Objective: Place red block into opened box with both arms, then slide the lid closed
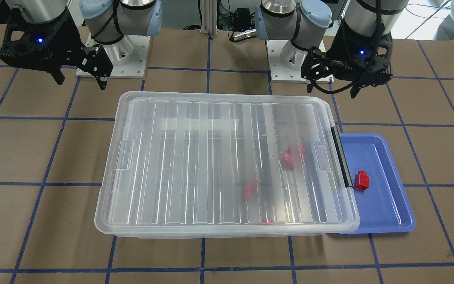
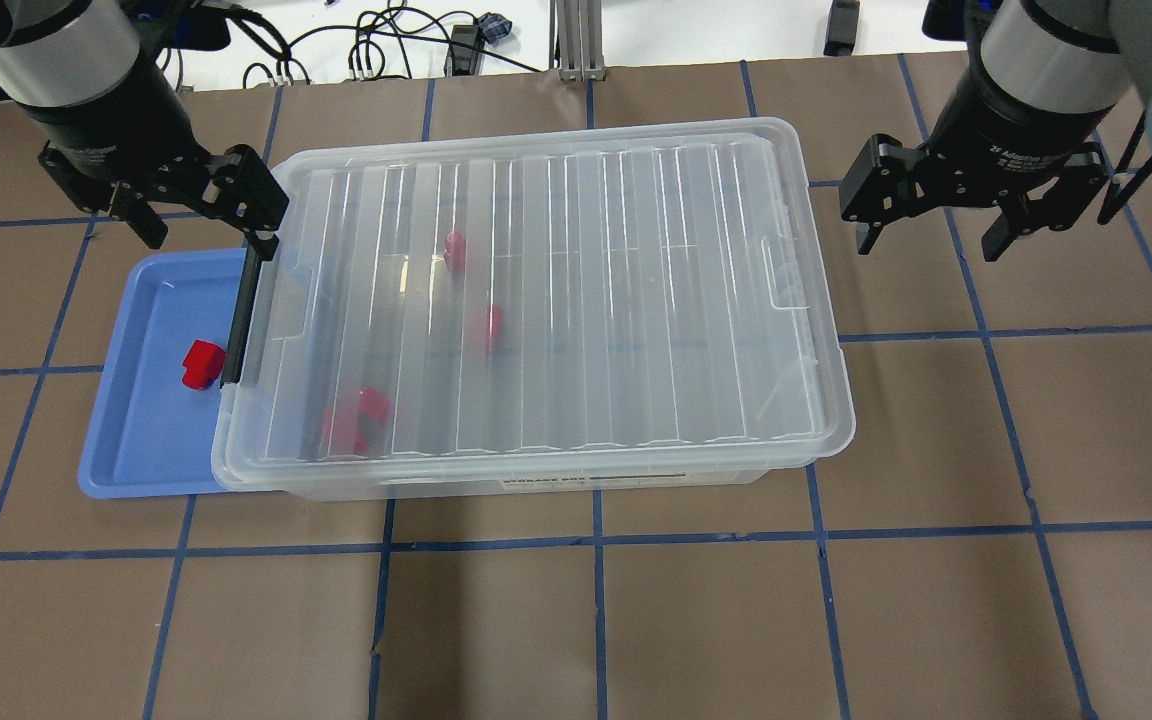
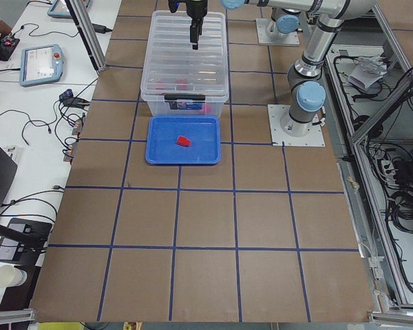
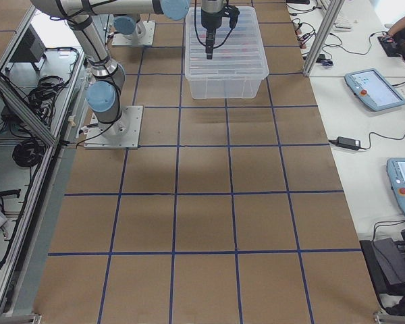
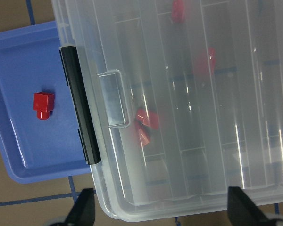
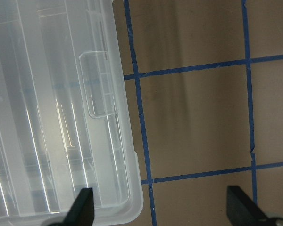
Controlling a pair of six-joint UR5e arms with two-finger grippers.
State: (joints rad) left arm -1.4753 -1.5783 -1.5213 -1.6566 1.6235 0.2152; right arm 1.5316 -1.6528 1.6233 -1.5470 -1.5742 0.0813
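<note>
One red block [image 2: 202,363] [image 1: 361,180] [image 5: 42,104] lies in a blue tray [image 2: 136,440], just outside the black bar [image 2: 241,320] at the box's end. The ribbed clear lid [image 2: 586,300] [image 1: 211,157] lies flat over nearly all of the box [image 2: 536,485]. Through it I see blurred red blocks [image 2: 454,250] [image 2: 492,327] [image 2: 356,420] inside. My left gripper [image 2: 204,232] [image 1: 332,87] [image 5: 162,212] hovers open and empty above the bar end. Off the opposite short end, my right gripper [image 2: 926,245] [image 1: 81,83] [image 6: 162,212] is open and empty above the table.
The blue tray [image 1: 384,213] sits partly under the box's bar end. Brown table [image 2: 636,620] with blue tape lines surrounds the box. Both arm bases [image 1: 112,59] stand behind it, with cables [image 2: 386,50] beyond the far edge.
</note>
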